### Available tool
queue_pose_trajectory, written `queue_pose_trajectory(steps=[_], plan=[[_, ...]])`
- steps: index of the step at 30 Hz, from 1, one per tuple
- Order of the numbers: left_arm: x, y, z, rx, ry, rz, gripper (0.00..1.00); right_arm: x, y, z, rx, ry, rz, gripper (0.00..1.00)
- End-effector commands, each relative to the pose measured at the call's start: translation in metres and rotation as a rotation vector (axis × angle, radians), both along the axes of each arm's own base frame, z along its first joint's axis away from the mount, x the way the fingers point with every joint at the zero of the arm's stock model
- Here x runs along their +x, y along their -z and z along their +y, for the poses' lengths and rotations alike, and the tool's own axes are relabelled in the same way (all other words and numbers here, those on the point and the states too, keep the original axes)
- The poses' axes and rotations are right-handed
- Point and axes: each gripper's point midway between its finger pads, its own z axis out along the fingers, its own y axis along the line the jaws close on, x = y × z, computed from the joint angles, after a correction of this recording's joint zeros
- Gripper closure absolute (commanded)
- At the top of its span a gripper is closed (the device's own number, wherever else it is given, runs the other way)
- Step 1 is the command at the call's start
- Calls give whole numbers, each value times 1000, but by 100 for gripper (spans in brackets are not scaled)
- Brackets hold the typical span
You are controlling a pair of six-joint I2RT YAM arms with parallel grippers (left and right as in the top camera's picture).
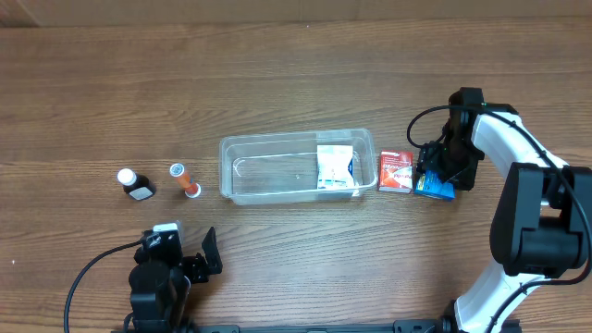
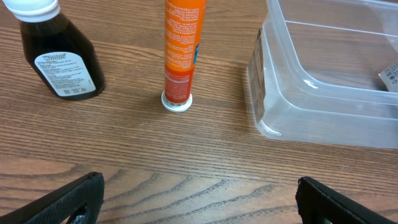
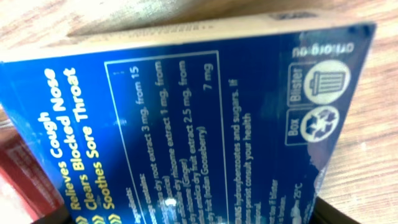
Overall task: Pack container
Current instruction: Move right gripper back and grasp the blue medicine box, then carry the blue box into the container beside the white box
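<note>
right claw point(image 1: 435, 175) around blue box point(image 3: 186, 124), grip can't tell | left claw point(image 2: 199, 186) wide, orange tube point(image 2: 180, 50) just ahead

Container point(image 1: 268, 171) centre, white packet point(image 1: 335, 168) inside; red box point(image 1: 396, 172) beside; right end effector point(image 1: 433, 174) at blue box point(image 1: 437, 191).

Inspection of my own body, arm by arm.

My right arm point(image 1: 518, 153): smooth white rounded shells, joined by black joint housings, and one bulky black section point(image 1: 536, 222) nearer the base. A thin black cable point(image 1: 418, 118) loops beside the wrist. My right gripper point(image 1: 437, 176) is black throughout.

My left arm point(image 1: 153, 287): black body carrying a small pale grey block point(image 1: 165, 229) on top (any marking on it is too small to read). A black lead point(image 1: 92, 265) curves off to its left. My left gripper point(image 2: 200, 199): fingers point(image 2: 68, 199) matt black, flat-faced, with bevelled edges.
</note>
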Motion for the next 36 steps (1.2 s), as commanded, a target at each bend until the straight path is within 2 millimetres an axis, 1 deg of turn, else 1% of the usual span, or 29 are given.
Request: queue_pose_trajectory(steps=[1, 2, 4, 5, 6, 8, 9, 10, 11, 13, 14, 15, 16, 17, 18, 19, 20, 21, 23, 25, 28, 30, 31, 32, 34, 36], plan=[[1, -1, 1, 17, 4, -10, 0, 22, -46, -1, -11, 6, -91, 32], [1, -1, 1, 17, 4, -10, 0, 25, -64, 0, -12, 2, -118, 32], [1, -1, 1, 17, 4, -10, 0, 27, -109, 6, -15, -15, -180, 32], [1, -1, 1, 17, 4, -10, 0, 25, -129, 13, -15, -34, -212, 33], [1, -1, 1, 17, 4, -10, 0, 21, -149, 25, -9, -66, -250, 32], [1, -1, 1, 17, 4, -9, 0, 10, -177, 59, 23, -150, -318, 32], [1, -1, 1, 17, 4, -10, 0, 3, -188, 82, 43, -193, -348, 32], [1, -1, 1, 17, 4, -10, 0, -3, -195, 106, 61, -239, -372, 32], [1, -1, 1, 17, 4, -10, 0, -9, -199, 133, 83, -289, -392, 32], [1, -1, 1, 17, 4, -10, 0, -13, -202, 187, 134, -381, -446, 33], [1, -1, 1, 17, 4, -10, 0, -12, -202, 220, 163, -426, -490, 33], [1, -1, 1, 17, 4, -10, 0, -11, -201, 234, 169, -436, -512, 33], [1, -1, 1, 17, 4, -10, 0, -9, -196, 253, 166, -442, -535, 33], [1, -1, 1, 17, 4, -10, 0, -9, -190, 267, 167, -449, -541, 33], [1, -1, 1, 17, 4, -9, 0, -8, -181, 279, 173, -458, -533, 33], [1, -1, 1, 17, 4, -10, 0, -6, -163, 292, 171, -467, -509, 33], [1, -1, 1, 17, 4, -10, 0, -3, -148, 298, 160, -475, -485, 33], [1, -1, 1, 17, 4, -10, 0, 0, -133, 301, 150, -459, -461, 34], [1, -1, 1, 17, 4, -9, 0, 7, -112, 306, 139, -449, -435, 35], [1, -1, 1, 17, 4, -10, 0, 12, -103, 310, 141, -443, -436, 34], [1, -1, 1, 17, 4, -9, 0, 12, -94, 311, 139, -388, -413, 34], [1, -1, 1, 17, 4, -9, 0, 13, -79, 309, 118, -351, -381, 34], [1, -1, 1, 17, 4, -10, 0, 14, -66, 309, 108, -327, -361, 34], [1, -1, 1, 17, 4, -10, 0, 14, -61, 311, 109, -326, -352, 34], [1, -1, 1, 17, 4, -10, 0, 12, -51, 312, 110, -329, -328, 33], [1, -1, 1, 17, 4, -10, 0, 12, -50, 311, 106, -326, -323, 33]])
